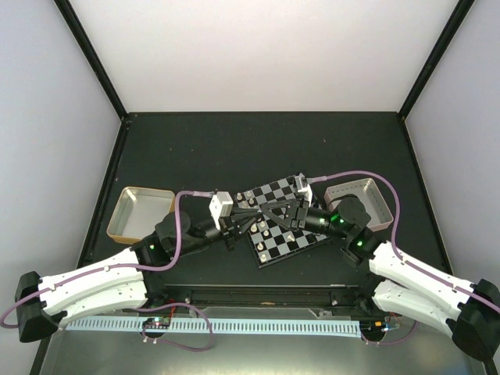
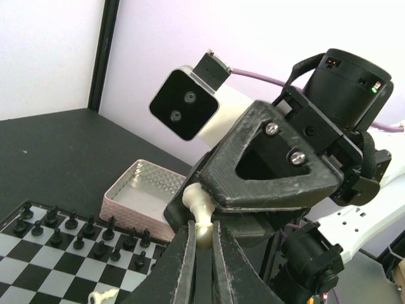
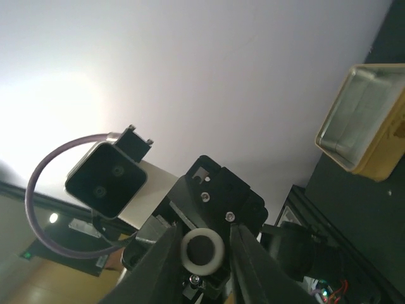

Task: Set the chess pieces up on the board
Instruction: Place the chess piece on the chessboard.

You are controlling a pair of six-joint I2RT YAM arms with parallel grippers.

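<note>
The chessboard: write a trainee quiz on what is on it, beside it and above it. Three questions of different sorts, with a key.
1. True or false: the left gripper is empty.
2. In the top view, what lies to the right of the board? A a pinkish tray; B a blue bowl; C a wooden box.
3. In the left wrist view, what colour are the chess pieces standing in rows on the board?
Key: 1 false, it pinches a cream-white piece that the right gripper also holds; 2 A; 3 black.
</note>
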